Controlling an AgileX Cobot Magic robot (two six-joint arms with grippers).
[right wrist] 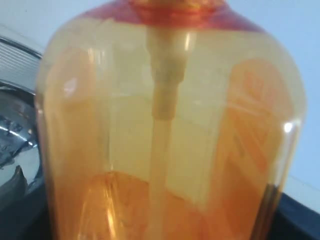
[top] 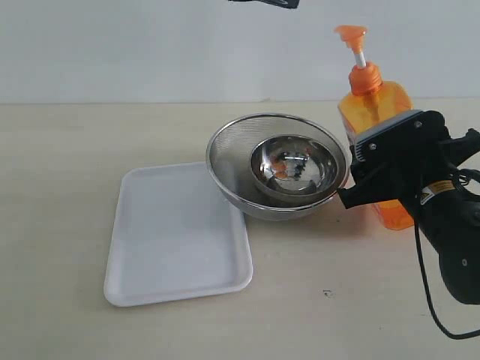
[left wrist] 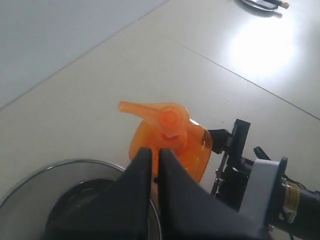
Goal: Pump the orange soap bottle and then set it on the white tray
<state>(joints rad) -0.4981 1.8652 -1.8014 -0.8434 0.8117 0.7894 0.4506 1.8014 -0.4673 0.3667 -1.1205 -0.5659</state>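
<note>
The right gripper [top: 373, 174] clasped the bottle [top: 373, 101] across its body, jaws spread wide, apparently to steady it. The left gripper [left wrist: 155, 155], pinched shut and empty, hung just above the pump [left wrist: 167, 117], likely to press it. The clear orange bottle stood upright at the frame's right, beside the bowl [top: 277, 165]. The tray [top: 176, 236] lay lower left.

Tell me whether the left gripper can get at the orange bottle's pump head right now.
Probably yes. The shut left gripper hangs above and beside the pump head, nothing between them, and the right gripper clamps the orange soap bottle upright.
</note>
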